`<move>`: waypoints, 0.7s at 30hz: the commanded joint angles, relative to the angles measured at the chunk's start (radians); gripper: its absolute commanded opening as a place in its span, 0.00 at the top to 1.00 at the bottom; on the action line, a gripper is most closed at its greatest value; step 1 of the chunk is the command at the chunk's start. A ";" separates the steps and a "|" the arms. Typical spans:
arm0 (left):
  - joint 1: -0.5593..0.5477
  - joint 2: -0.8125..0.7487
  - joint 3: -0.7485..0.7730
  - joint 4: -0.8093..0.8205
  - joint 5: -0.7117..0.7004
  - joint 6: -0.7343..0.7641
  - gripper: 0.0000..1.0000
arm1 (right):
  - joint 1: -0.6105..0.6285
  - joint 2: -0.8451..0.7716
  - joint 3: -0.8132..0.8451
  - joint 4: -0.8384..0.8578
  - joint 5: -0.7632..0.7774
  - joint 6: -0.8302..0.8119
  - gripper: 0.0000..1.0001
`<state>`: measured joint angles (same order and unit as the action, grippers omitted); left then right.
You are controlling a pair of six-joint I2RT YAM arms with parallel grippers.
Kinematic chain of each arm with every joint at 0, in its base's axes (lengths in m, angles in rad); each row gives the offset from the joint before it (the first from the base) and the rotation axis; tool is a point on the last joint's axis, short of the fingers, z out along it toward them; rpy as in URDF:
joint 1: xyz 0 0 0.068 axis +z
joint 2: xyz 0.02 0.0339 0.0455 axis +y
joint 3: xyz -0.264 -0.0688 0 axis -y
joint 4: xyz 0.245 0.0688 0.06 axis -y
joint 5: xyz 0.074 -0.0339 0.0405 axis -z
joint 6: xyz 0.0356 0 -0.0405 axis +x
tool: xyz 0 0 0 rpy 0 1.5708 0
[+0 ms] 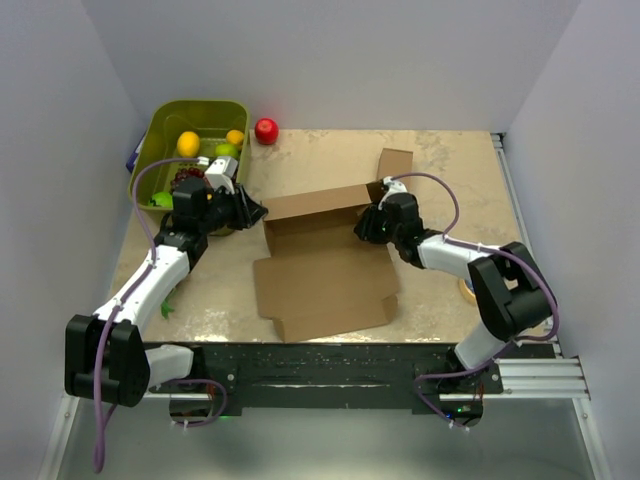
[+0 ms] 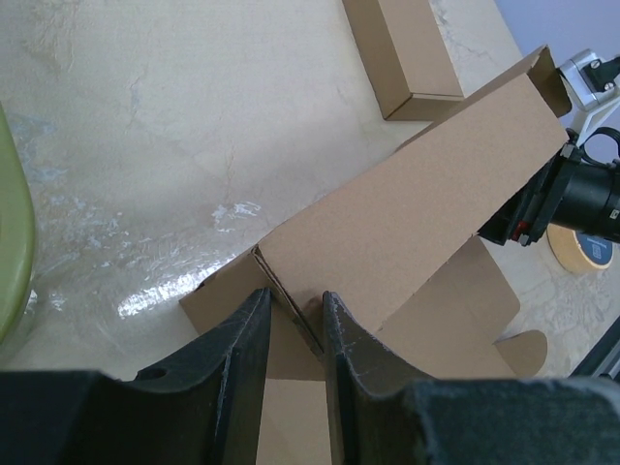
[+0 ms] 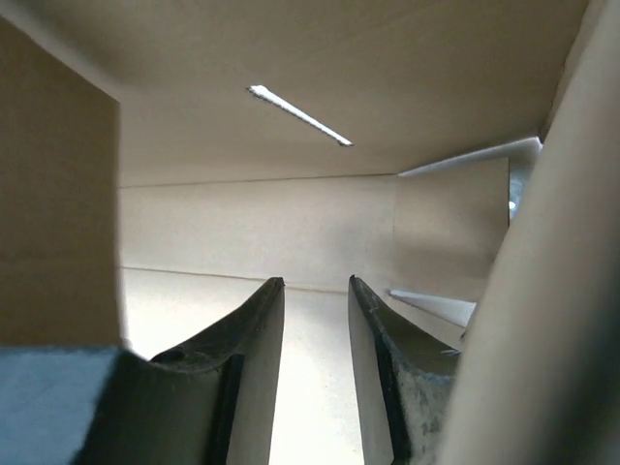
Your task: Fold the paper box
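Observation:
The paper box [image 1: 320,280] lies mid-table as a brown cardboard sheet, with its far wall folded upright. At the left end of that wall my left gripper [image 1: 255,212] is shut on the corner fold. In the left wrist view the corrugated edge of the paper box [image 2: 417,223] runs slantwise between the fingers of my left gripper [image 2: 294,295]. My right gripper [image 1: 362,228] is at the wall's right end. In the right wrist view my right gripper [image 3: 315,283] is open inside the paper box [image 3: 291,223], with only the floor panel showing between its fingers.
A green bin [image 1: 190,125] holding fruit stands at the far left, with a red apple [image 1: 266,130] beside it. A smaller cardboard box [image 1: 393,165] lies behind the right end of the wall. A tape roll [image 1: 467,290] sits near the right arm. White walls enclose the table.

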<state>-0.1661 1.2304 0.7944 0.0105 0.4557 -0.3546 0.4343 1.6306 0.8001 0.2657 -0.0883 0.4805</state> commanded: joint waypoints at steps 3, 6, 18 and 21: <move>0.000 0.034 -0.018 -0.129 -0.049 0.057 0.69 | 0.018 -0.064 0.002 -0.075 0.133 0.007 0.58; 0.000 0.034 -0.018 -0.129 -0.049 0.057 0.69 | -0.009 -0.061 0.013 -0.085 0.136 -0.005 0.57; 0.000 0.032 -0.020 -0.130 -0.049 0.059 0.69 | -0.104 -0.029 0.059 -0.099 0.153 -0.046 0.52; 0.000 0.034 -0.020 -0.130 -0.049 0.059 0.69 | -0.117 0.001 0.062 -0.083 0.134 -0.046 0.52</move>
<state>-0.1661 1.2304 0.7944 0.0109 0.4553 -0.3485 0.3367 1.6005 0.8234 0.1577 0.0406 0.4538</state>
